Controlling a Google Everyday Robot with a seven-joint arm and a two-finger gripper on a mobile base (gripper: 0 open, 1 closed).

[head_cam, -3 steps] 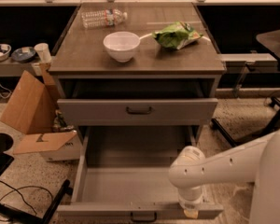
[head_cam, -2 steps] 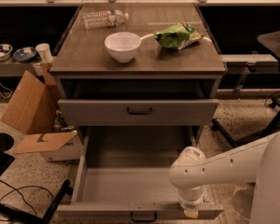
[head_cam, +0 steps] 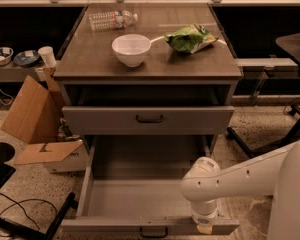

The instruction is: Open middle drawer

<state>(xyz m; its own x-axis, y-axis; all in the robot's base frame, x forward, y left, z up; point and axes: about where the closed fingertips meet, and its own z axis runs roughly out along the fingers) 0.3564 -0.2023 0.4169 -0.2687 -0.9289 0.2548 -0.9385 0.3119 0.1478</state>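
Your middle drawer sits at lower centre of the frame, drawn far out with its plain grey inside showing. The gripper hangs at its front rim, just right of the small dark pull handle, and you cannot tell from here whether it is open or closed. Expect a stiff metal drawer, likely light while empty, with a flat, slick front, so take hold at the centre handle and pull straight to keep it from racking.
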